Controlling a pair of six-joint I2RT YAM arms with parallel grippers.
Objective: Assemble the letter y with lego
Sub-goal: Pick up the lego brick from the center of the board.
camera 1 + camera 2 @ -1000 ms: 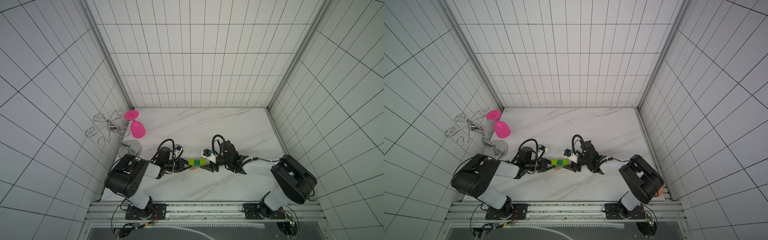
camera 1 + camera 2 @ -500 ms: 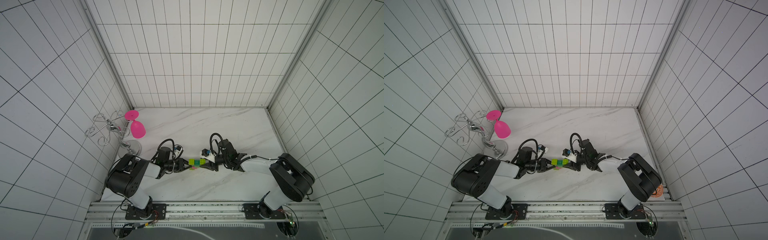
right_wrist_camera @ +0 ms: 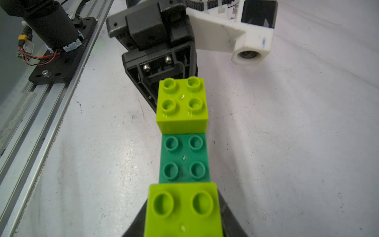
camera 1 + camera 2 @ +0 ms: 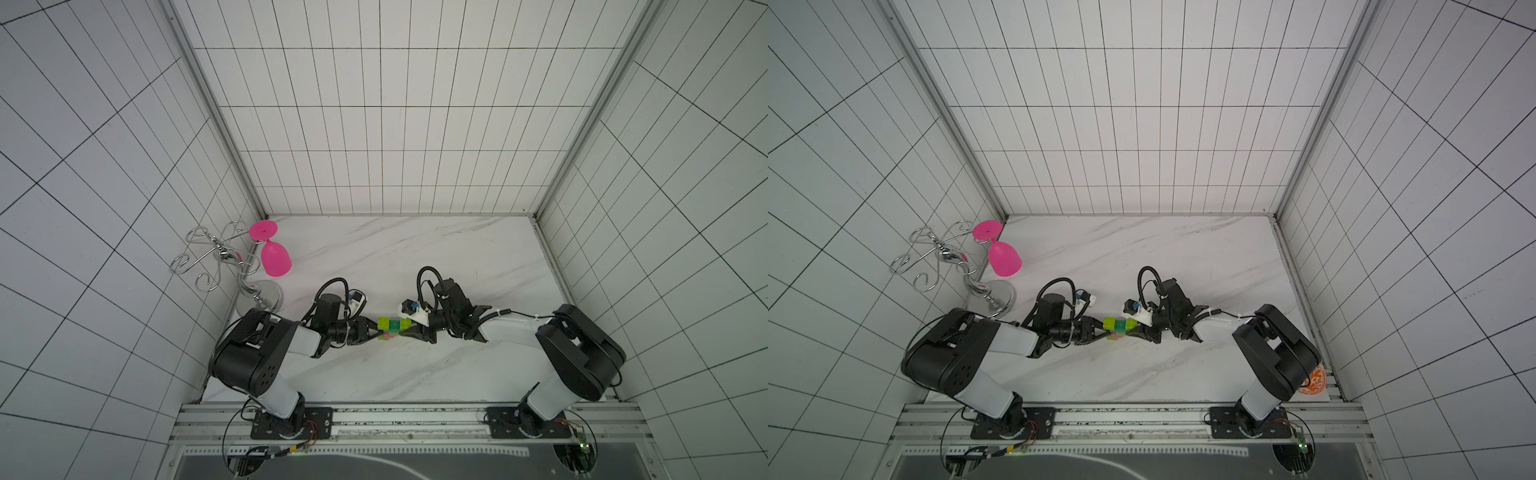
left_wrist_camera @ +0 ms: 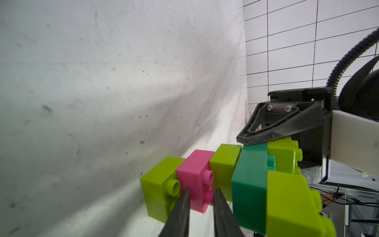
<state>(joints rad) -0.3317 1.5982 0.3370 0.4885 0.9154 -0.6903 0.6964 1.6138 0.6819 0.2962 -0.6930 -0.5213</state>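
The lego [image 4: 392, 326] [image 4: 1119, 326] is one joined cluster lying low over the front middle of the marble table, between both arms. In the left wrist view its stem runs lime, pink brick [image 5: 194, 170], lime, to the dark green brick [image 5: 249, 184], which has lime tips. My left gripper [image 4: 377, 331] [image 5: 200, 190] is shut, its thin fingers either side of the pink brick. My right gripper [image 4: 410, 330] [image 3: 182, 205] is shut on the near lime tip [image 3: 184, 221]. Beyond that tip lie the dark green brick [image 3: 184, 158] and the far lime tip [image 3: 182, 106].
A pink goblet [image 4: 275, 259] hangs on a chrome wire rack [image 4: 220, 257] at the back left by the wall. An aluminium rail [image 4: 395, 415] runs along the table's front edge. An orange disc [image 4: 1312, 382] lies at the front right corner. Tiled walls close in three sides.
My right gripper has moved a little left and its fingers have closed onto the lime tip. The left arm and the cluster have stayed in place.
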